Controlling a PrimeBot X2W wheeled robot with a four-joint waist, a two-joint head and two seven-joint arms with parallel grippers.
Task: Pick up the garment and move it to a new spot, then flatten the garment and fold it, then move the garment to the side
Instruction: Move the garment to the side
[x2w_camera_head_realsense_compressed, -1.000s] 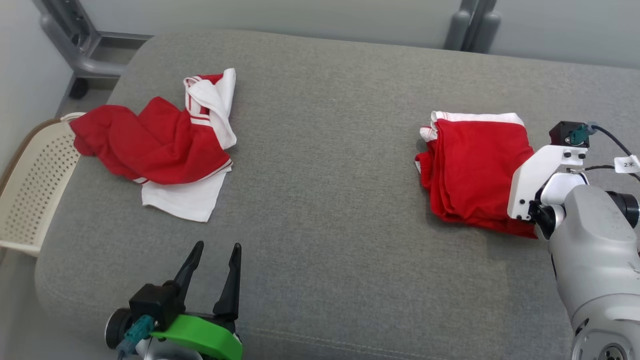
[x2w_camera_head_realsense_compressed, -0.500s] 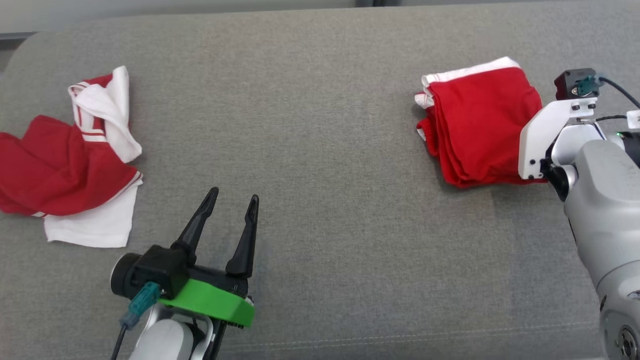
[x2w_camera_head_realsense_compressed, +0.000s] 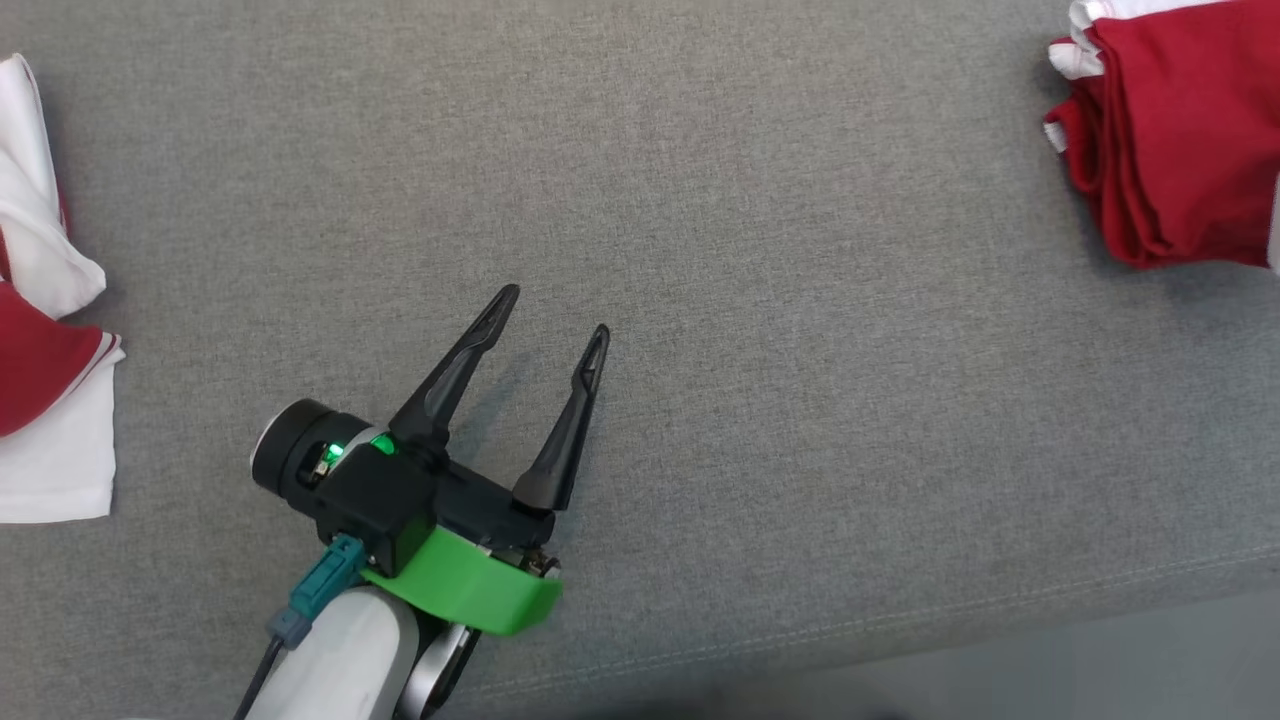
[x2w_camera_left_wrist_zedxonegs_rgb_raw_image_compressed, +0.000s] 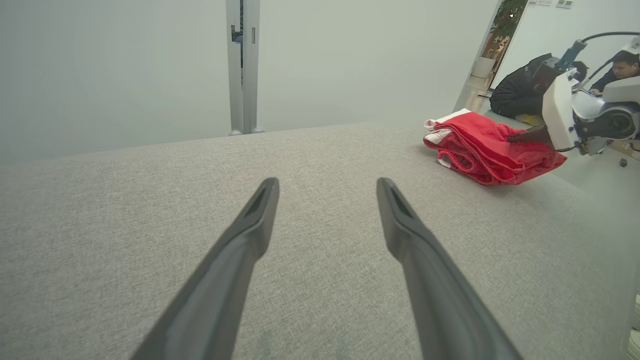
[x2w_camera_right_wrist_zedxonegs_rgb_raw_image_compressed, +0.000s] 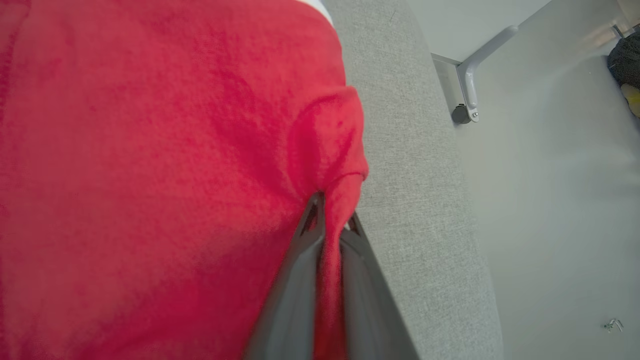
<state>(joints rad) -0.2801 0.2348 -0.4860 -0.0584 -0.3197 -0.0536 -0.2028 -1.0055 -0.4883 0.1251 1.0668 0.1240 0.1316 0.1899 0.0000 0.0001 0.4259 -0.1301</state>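
Folded garment (x2w_camera_head_realsense_compressed: 1180, 130) lies at the right end of the grey cushion (x2w_camera_head_realsense_compressed: 800, 400). My right pincer (x2w_camera_right_wrist_zedxonegs_rgb_raw_image_compressed: 332, 215) is clamped on its outer fold. My left pincer (x2w_camera_head_realsense_compressed: 550, 315) gapes wide, empty, well apart leftward, so the right arm is nearer.

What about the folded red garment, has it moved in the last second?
Yes, rightward: the folded red garment now lies farther from the crumpled garment in the head view.
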